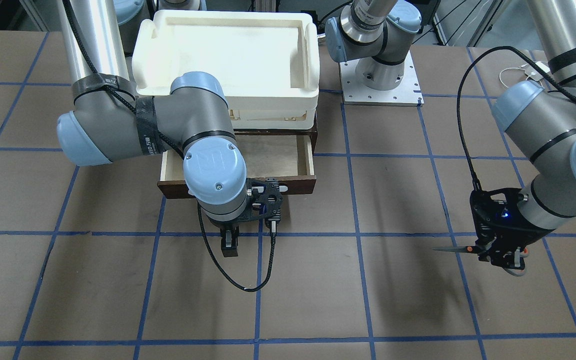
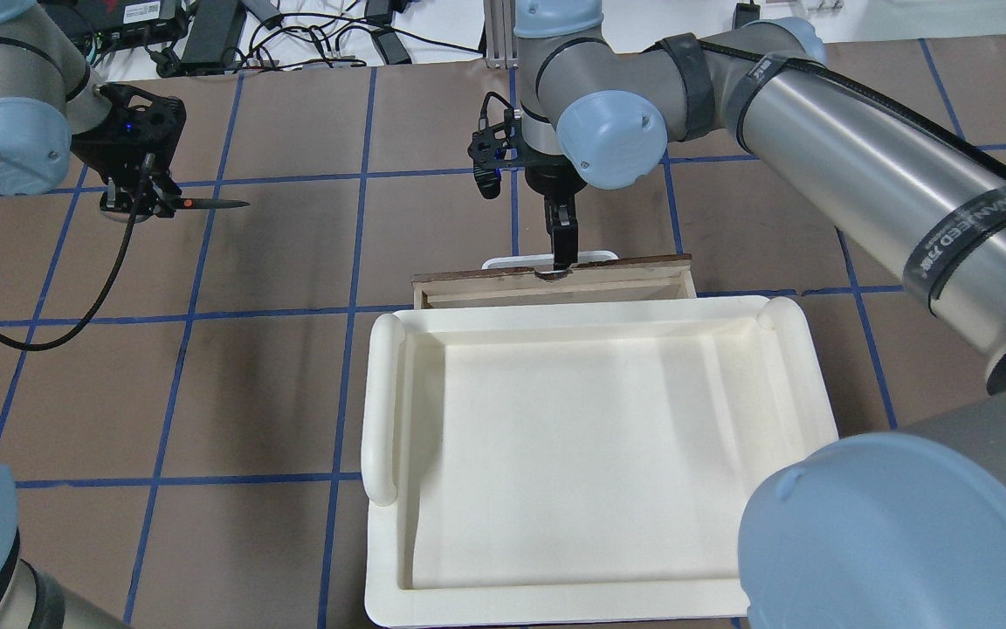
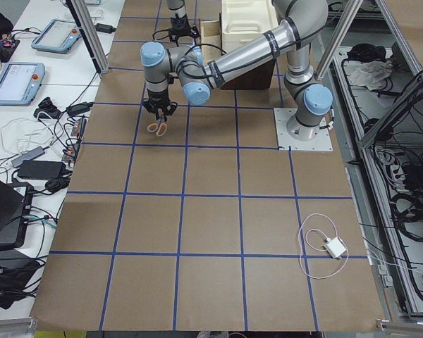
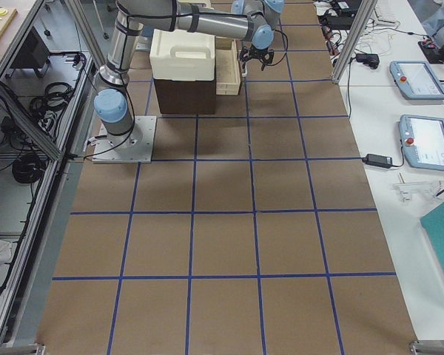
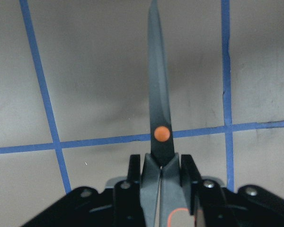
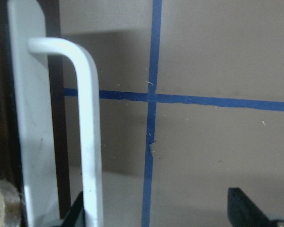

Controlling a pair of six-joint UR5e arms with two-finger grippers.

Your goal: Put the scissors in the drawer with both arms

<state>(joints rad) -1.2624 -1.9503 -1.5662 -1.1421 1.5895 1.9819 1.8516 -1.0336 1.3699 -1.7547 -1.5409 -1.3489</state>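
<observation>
My left gripper [image 1: 490, 252] is shut on the scissors [image 1: 450, 248] by their handles and holds them above the table, dark blades level. In the left wrist view the blades [image 5: 158, 94] and orange pivot dot point away from the gripper [image 5: 161, 165]. The dark brown drawer [image 1: 298, 184] stands pulled open under the foam tray, its pale inside bare. My right gripper [image 2: 562, 249] is at the drawer's white bar handle [image 2: 512, 260]. In the right wrist view its fingers [image 6: 246, 213] stand wide apart, with the handle [image 6: 90, 132] close to the left one.
A cream-white foam tray [image 2: 381, 393] sits on top of the drawer cabinet. The right arm's base plate [image 1: 380, 85] is beside the cabinet. A white cable with an adapter [image 3: 328, 246] lies on the brown, blue-taped table, far from both grippers.
</observation>
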